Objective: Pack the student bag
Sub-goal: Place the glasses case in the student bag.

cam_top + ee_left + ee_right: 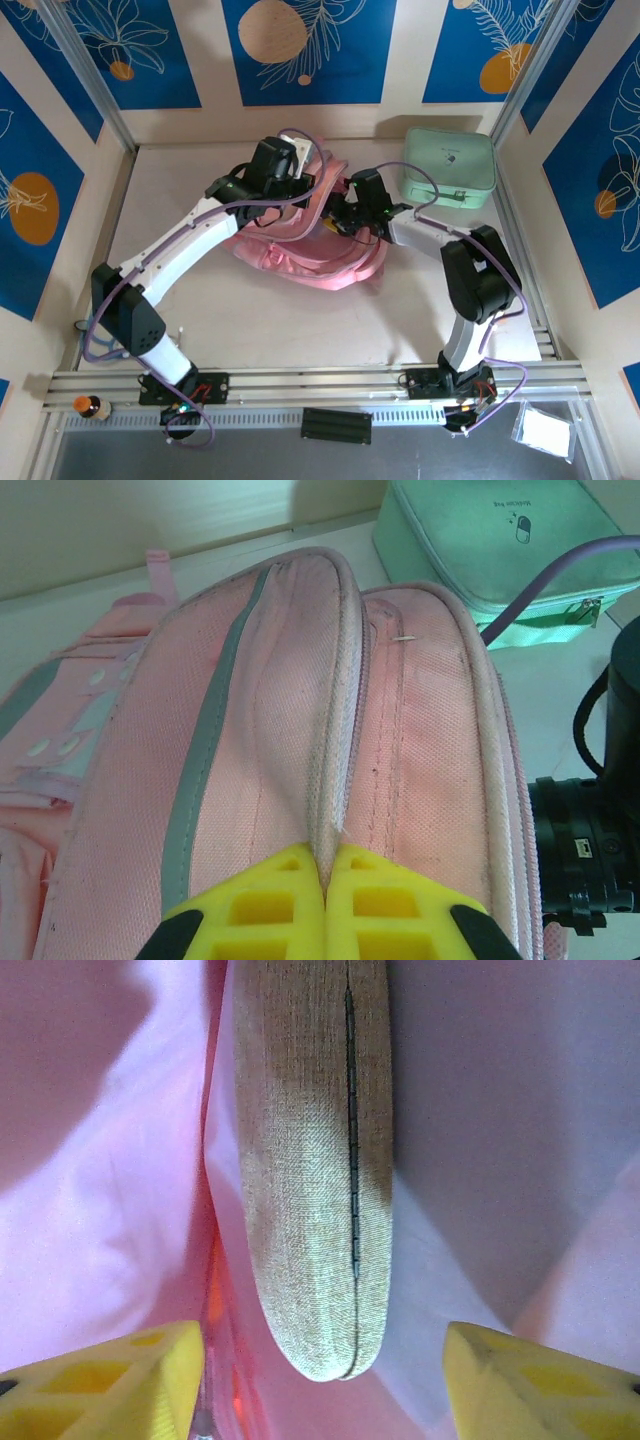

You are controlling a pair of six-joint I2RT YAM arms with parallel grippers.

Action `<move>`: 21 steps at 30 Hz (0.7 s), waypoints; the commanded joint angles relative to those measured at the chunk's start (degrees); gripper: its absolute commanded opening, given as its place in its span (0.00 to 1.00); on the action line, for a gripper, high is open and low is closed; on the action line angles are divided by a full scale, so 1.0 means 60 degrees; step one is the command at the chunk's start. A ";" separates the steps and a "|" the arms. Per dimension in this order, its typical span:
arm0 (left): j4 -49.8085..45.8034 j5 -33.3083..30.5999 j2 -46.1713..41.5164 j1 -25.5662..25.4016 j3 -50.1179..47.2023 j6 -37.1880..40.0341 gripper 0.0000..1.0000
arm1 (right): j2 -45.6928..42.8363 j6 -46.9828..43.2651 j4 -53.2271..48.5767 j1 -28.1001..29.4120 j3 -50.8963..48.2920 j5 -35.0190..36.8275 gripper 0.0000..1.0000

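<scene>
The pink student bag (pixel 310 255) lies mid-table with its opening held up. My left gripper (pixel 303 183) is shut on the bag's grey-edged zipper seam (pixel 335 730), and its yellow fingertips (pixel 327 865) pinch that fabric rim. My right gripper (pixel 340 215) reaches into the bag's mouth from the right. In the right wrist view a beige woven zip pouch (pixel 310 1180) stands lengthwise inside the bag's pink lining (pixel 100 1210). The right gripper (pixel 322 1335) is open, with one yellow finger (pixel 130 1380) on each side of the pouch's near end and a gap on both sides.
A mint green hard case (pixel 448 168) sits at the back right, close behind the right arm, also in the left wrist view (pixel 500 550). Panel walls enclose the table. A rail (pixel 320 382) runs along the near edge, with a small bottle (pixel 88 405) at its left.
</scene>
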 commanded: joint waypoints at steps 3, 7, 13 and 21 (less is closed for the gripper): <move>0.1381 0.0283 -0.0337 0.0146 0.0151 -0.0194 0.00 | 0.0326 -0.0006 -0.0507 0.0363 0.0469 0.0686 0.43; 0.1402 0.0239 -0.0449 0.0158 0.0033 -0.0265 0.00 | 0.0943 0.0231 -0.0580 0.0636 0.0925 0.0835 0.31; 0.1478 0.0051 -0.0510 0.0166 -0.0123 -0.0619 0.00 | 0.2091 0.0751 0.0708 0.0719 0.1766 -0.0012 0.20; 0.1477 0.0201 -0.0501 0.0168 -0.0396 -0.0842 0.00 | 0.0239 0.1059 0.2346 0.0092 -0.0604 -0.0454 0.35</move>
